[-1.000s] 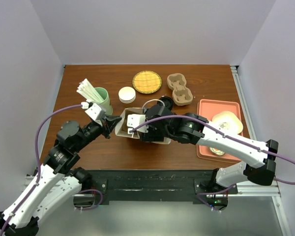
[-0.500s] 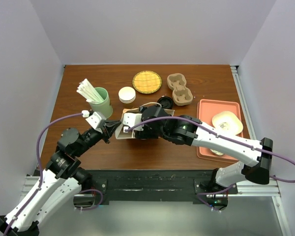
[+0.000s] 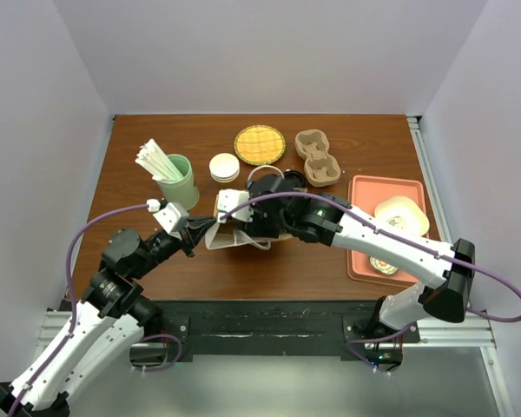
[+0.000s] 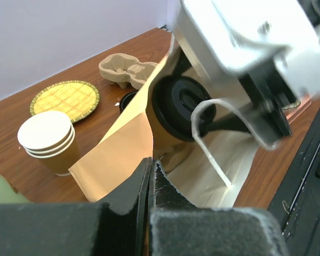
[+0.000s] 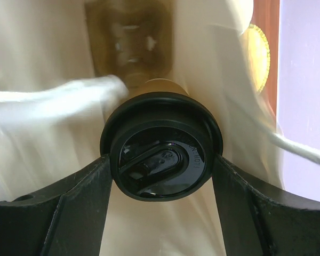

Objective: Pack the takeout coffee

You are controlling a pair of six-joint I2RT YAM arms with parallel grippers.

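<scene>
The takeout coffee, a brown paper cup with a black lid, sits inside the open paper bag. My right gripper is shut on it, one finger on each side of the lid. In the top view the right wrist covers the cup at the bag's mouth. My left gripper is shut on the bag's left edge, its jaws pressed together over the paper. In the left wrist view the coffee lies tilted, with its lid facing the camera under the bag's white handle.
A pale green cup of white sticks stands left of the bag. Behind the bag are stacked paper cups, a yellow woven plate, a cardboard cup carrier and a loose black lid. A salmon tray with a white bowl lies at the right.
My right gripper has moved left and away from the bases, carrying the coffee deeper into the bag. The bag has shifted a little leftward. The left gripper keeps its pinch.
</scene>
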